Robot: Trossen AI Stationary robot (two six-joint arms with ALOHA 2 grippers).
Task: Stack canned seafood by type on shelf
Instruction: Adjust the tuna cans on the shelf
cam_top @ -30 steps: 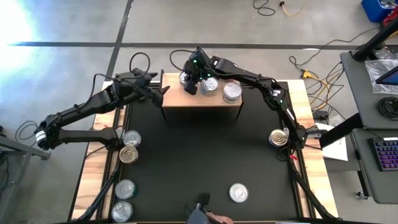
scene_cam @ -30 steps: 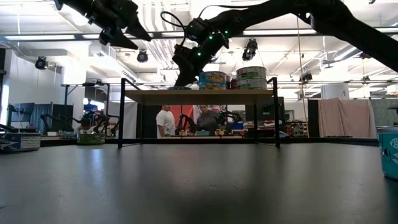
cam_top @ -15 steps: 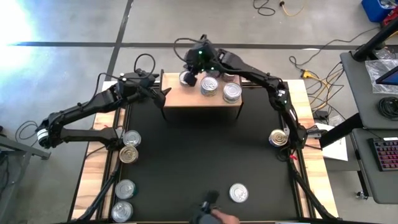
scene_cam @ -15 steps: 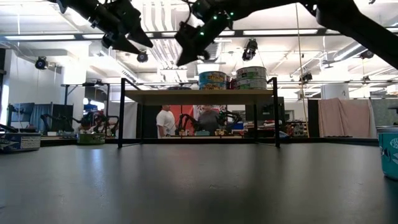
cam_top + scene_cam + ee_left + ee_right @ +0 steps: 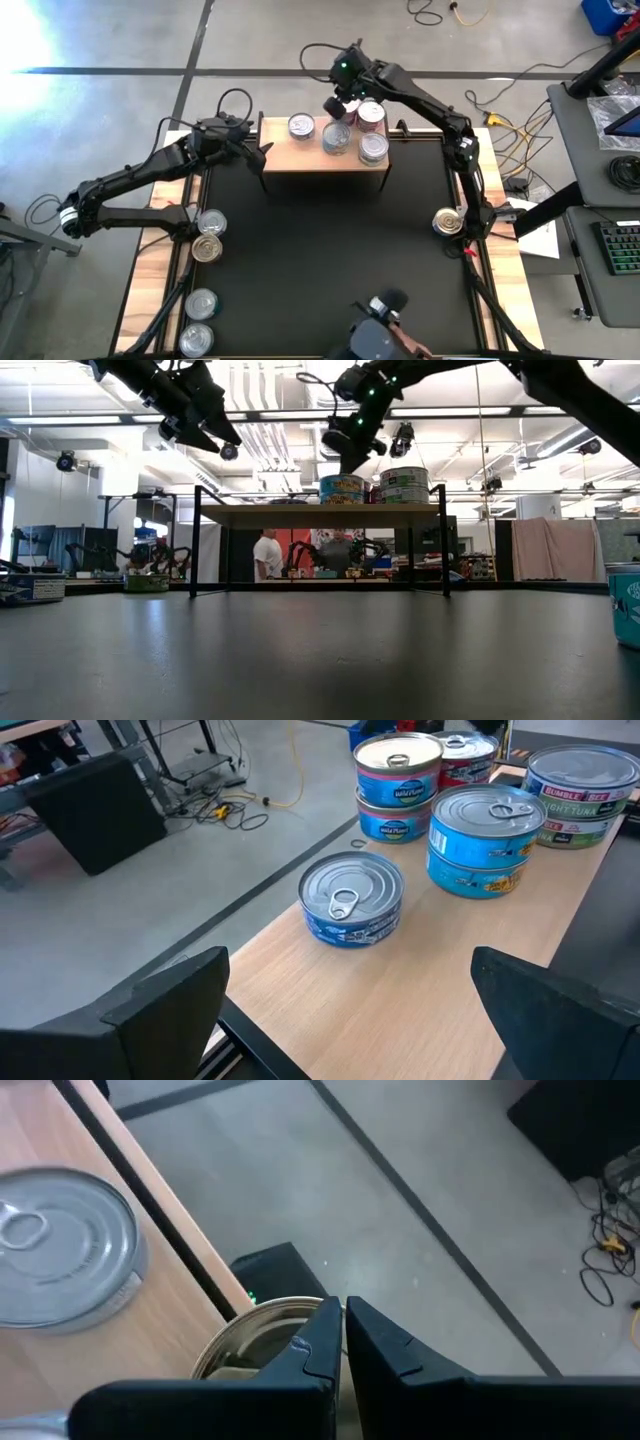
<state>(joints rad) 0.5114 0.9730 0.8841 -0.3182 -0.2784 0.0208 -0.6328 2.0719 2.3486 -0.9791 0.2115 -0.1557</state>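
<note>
The cans on the shelf carry readable print in the left wrist view: a gold-lidded stack reads "Wild Planet" on its blue band, a grey-lidded stack at the far end reads "Bumble Bee" and "Light Tuna", and between them a blue double stack has wording too small to make out. A single silver-lidded tin with a blue side sits apart from these, nearer the shelf's left end, and a red-labelled can stands behind the gold ones. From above, the light-wood shelf sits at the far edge of the black mat on the bench, with loose tins on the mat: four down the left side and one at the right edge. The right tool is raised above the back of the shelf over the cans, its fingers pressed together with nothing between them, the arm reaching in a long arc from the right. The left tool hovers just off the shelf's left end, tilted down toward the tins, its fingers spread wide and empty.
</note>
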